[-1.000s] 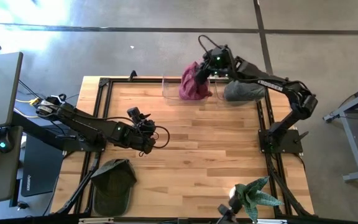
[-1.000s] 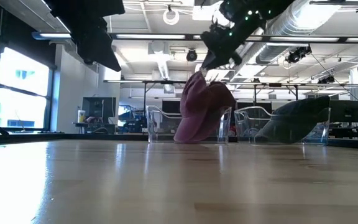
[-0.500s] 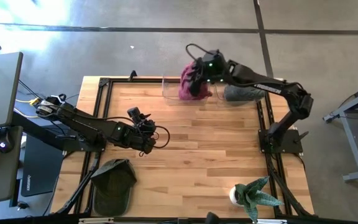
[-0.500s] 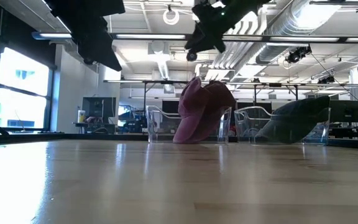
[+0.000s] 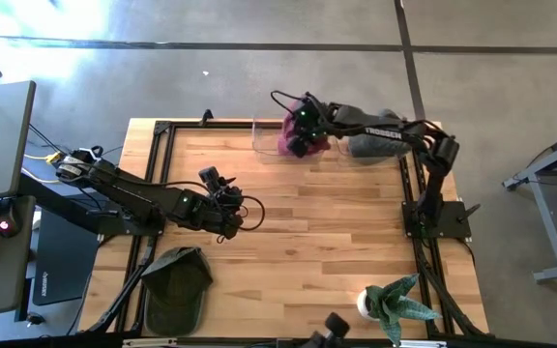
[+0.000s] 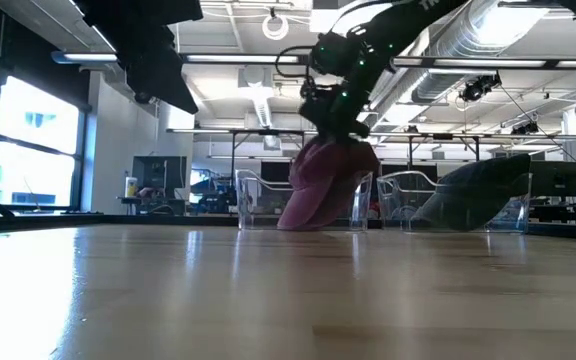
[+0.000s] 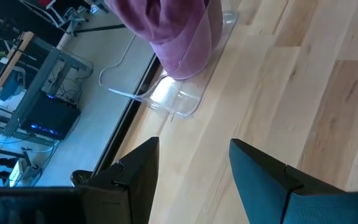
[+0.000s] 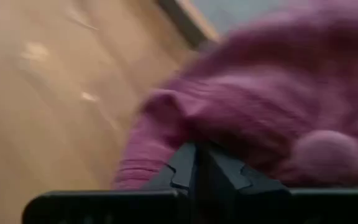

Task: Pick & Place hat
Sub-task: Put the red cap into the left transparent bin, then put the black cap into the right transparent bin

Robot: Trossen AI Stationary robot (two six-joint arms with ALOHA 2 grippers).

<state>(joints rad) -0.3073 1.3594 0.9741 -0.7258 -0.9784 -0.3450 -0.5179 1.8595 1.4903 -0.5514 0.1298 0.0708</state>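
Note:
A maroon hat sits in a clear bin at the table's far edge, its lower edge on the bin floor and inside the near wall. My right gripper is right on top of it, fingers shut. A grey hat lies in a second clear bin to the right. A dark green cap lies flat at the near left. My left gripper hovers open over the left middle of the table, holding nothing. My right gripper presses its shut fingertips onto the top of the maroon hat's crown, slanting down from the table's right. No cloth shows between the fingers. The hat stays in the bin, its crown pushed flatter under the tips.
A potted plant stands at the near right corner. Black frame rails run along the table's edges. Bare wood lies between the bins and the near edge.
My right gripper has turned and come down onto the maroon hat's crown. The hat has stayed in the bin; its raised peak has settled and now sits flatter.

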